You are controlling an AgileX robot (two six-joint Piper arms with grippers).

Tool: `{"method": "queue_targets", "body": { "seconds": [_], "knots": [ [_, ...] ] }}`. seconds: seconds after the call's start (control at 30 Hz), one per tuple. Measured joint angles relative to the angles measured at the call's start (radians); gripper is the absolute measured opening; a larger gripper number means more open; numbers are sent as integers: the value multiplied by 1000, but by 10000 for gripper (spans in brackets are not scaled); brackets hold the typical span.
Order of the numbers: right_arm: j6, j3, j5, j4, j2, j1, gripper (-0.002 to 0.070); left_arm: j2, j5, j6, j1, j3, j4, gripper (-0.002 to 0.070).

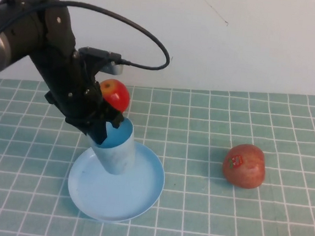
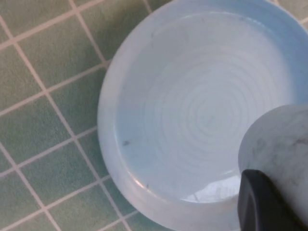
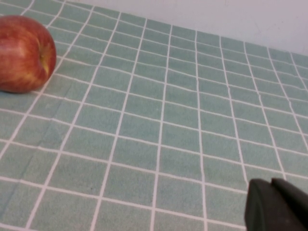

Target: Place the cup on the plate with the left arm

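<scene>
Gripping the pale blue tapered cup (image 1: 113,147) by its rim, the left gripper (image 1: 103,125) is holding it tilted over the plate (image 1: 134,196); the right gripper (image 3: 276,207) is hanging near an apple (image 3: 24,53), fingers unclear.

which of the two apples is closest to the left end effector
The apple right behind the left end effector, which holds the cup over the plate. The other apple lies far right; right end effector off-table.

The cup (image 1: 114,149) looks of pale blue plastic, matt and a little scuffed. The plate (image 1: 140,191) is smooth plastic with a soft sheen (fine rings show on its floor). The left gripper (image 1: 99,125), shut on the cup's rim over the plate, is matt black. The tablecloth (image 3: 183,120) looks like cloth, creased. Both apples, one behind the gripper (image 1: 115,94) and one apart (image 1: 244,165), have glossy skin. The right gripper (image 3: 276,207), low over the cloth, is dull black.
</scene>
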Motion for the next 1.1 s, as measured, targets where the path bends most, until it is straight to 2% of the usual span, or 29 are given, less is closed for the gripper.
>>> {"method": "queue_targets", "body": {
  "seconds": [0.23, 0.33, 0.53, 0.67, 0.77, 0.87, 0.93, 1.1],
  "knots": [
    [0, 0, 0, 0, 0, 0, -2, 101, -62, -32, -1, 0, 49, 31],
    [0, 0, 0, 0, 0, 0, -2, 120, -83, -34, -1, 2, 49, 93],
    [0, 0, 0, 0, 0, 0, -2, 117, -95, -35, -1, -5, 62, 285],
    [0, 0, 0, 0, 0, 0, -2, 60, -72, -50, -1, -51, 110, 318],
    [0, 0, 0, 0, 0, 0, -2, -42, -53, -69, -1, -99, 119, 287],
    [0, 0, 0, 0, 0, 0, -2, -169, -21, -76, -1, -123, 71, 134],
    [0, 0, 0, 0, 0, 0, -2, -249, 16, -47, -1, -128, 6, 63],
    [0, 0, 0, 0, 0, 0, -2, -427, 55, -31, -1, -101, -47, 8]
  ]
}}
